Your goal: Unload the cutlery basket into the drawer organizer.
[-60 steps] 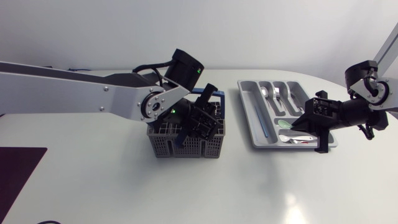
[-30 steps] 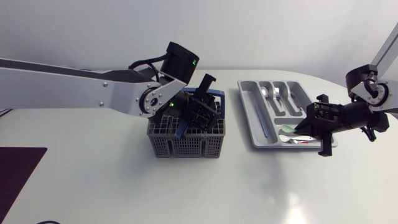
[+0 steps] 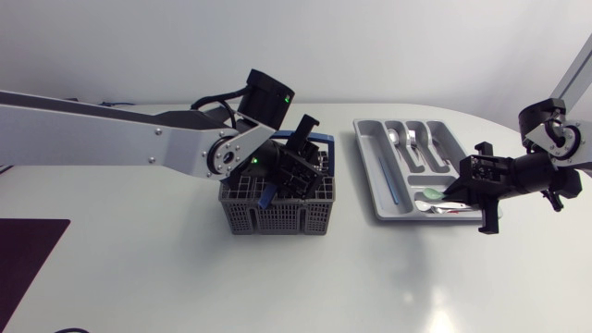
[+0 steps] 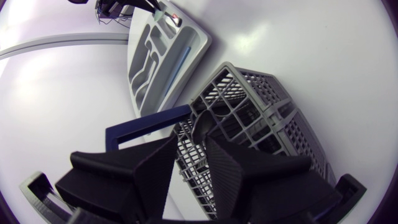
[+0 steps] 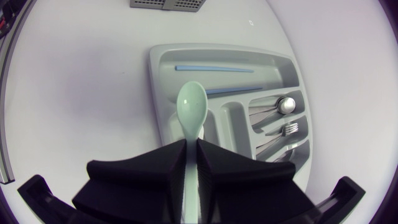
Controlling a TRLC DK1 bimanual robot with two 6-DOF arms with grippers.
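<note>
The right gripper (image 5: 191,146) is clenching the spoon (image 5: 191,111) by its handle, the bowl pointing ahead over the organizer's (image 5: 160,70) nearest edge and lying crosswise to its long slots.

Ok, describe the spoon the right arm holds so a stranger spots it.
Find the grey drawer organizer at the table's right. Above it, black fingers pinch a spoon. It alone is pale mint green; the spoons lying in the organizer are white or shiny metal.
</note>
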